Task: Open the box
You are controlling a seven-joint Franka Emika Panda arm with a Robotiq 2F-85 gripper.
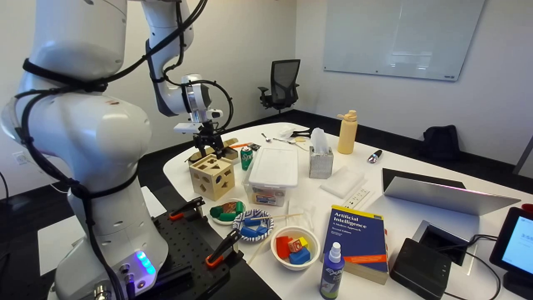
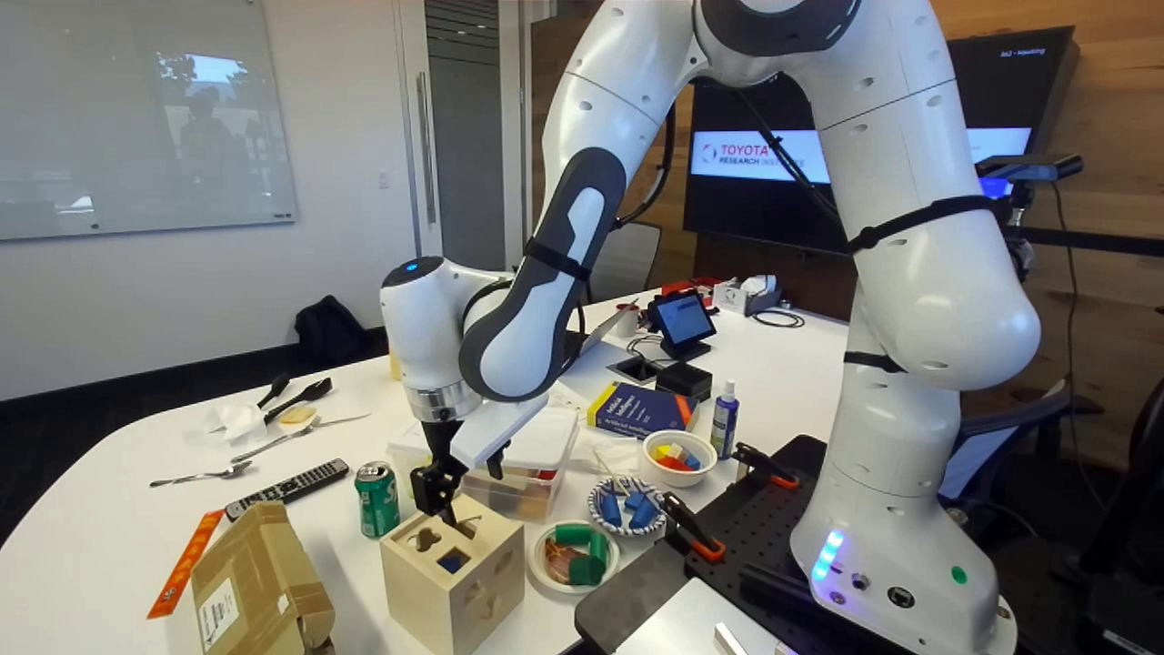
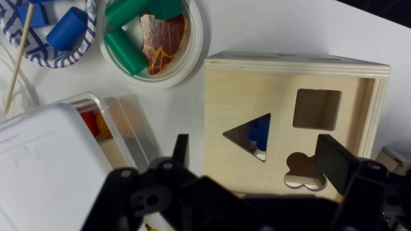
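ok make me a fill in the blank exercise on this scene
In the wrist view, the wooden box has a square hole, a clover hole and a ____ hole on top.
The end effector is ____, not shut.
The book has a title beginning Artificial ____.
The blocks in the patterned bowl are all ____.
Missing words: triangular; open; Intelligence; blue.

The box (image 1: 212,179), a pale wooden cube, stands upright on the table (image 2: 82,537) near the tub (image 1: 272,166). Its top panel (image 3: 240,96) is in place, with triangular, square and clover-shaped holes; more holes pierce the sides. Something blue (image 3: 261,133) shows through the triangle.
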